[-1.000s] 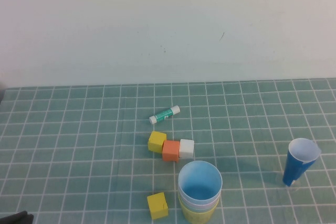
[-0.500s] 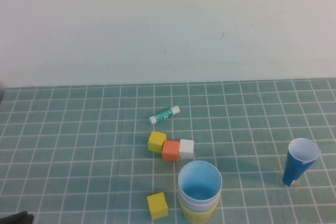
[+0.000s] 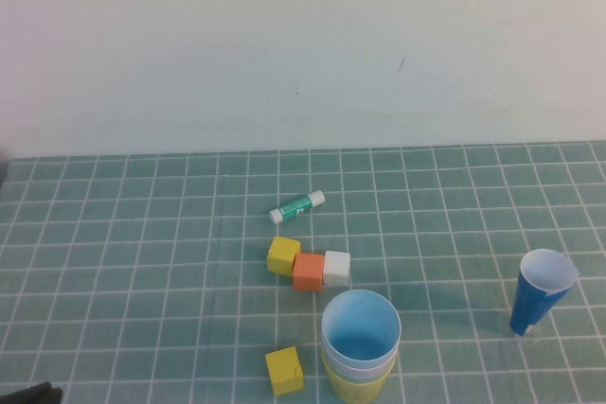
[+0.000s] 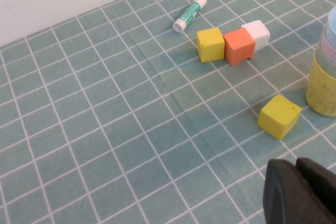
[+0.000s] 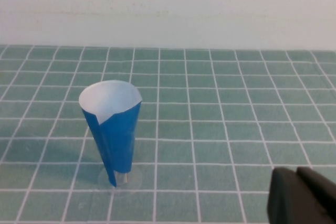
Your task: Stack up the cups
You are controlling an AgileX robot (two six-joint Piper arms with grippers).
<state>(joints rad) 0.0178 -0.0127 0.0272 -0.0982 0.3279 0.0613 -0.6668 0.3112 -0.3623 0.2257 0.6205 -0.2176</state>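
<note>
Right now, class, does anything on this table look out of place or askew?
The glue stick lies on its side. The cup stack stands upright. The left gripper and right gripper are raised well above the mat, holding nothing.

Stack of cups (image 3: 359, 347): base cut by high view's lower edge; nested cups show only as rims, colours below the light blue unclear. Left gripper (image 4: 302, 192) and right gripper (image 5: 302, 195): dark corner fragments only, cropped. Dark blue cup (image 5: 112, 129) base blurred.
</note>
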